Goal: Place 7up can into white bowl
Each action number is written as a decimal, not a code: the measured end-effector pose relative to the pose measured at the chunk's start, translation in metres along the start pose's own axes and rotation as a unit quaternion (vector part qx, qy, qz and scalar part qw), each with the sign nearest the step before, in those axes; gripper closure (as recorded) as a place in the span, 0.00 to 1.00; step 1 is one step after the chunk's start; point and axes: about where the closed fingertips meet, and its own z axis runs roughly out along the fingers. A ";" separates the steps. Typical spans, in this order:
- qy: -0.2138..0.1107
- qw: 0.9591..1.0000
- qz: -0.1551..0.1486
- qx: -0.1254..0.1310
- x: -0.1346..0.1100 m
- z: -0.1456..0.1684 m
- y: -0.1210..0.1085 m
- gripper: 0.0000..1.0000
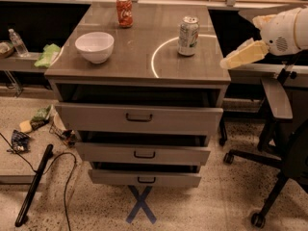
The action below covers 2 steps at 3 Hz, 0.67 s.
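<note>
The 7up can (187, 36) stands upright on the grey cabinet top (139, 57), right of centre, on a white circle line. The white bowl (95, 46) sits upright and empty near the top's left edge. My gripper (230, 61) is at the right of the view, off the cabinet's right edge, higher than the top. It is to the right of the can, a little nearer the front, and touches nothing. The white arm (284, 32) reaches in behind it.
A red-orange can (124, 10) stands at the back of the top. Three drawers (139, 120) stick out below. An office chair (279, 129) stands at the right. A water bottle (18, 42), green cloth (48, 56), cables and litter lie at the left.
</note>
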 end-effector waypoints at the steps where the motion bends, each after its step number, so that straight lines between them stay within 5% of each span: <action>1: -0.004 1.000 0.013 -0.001 0.000 0.013 -0.004 0.00; 2: 0.002 0.999 0.039 -0.001 0.001 0.043 -0.016 0.00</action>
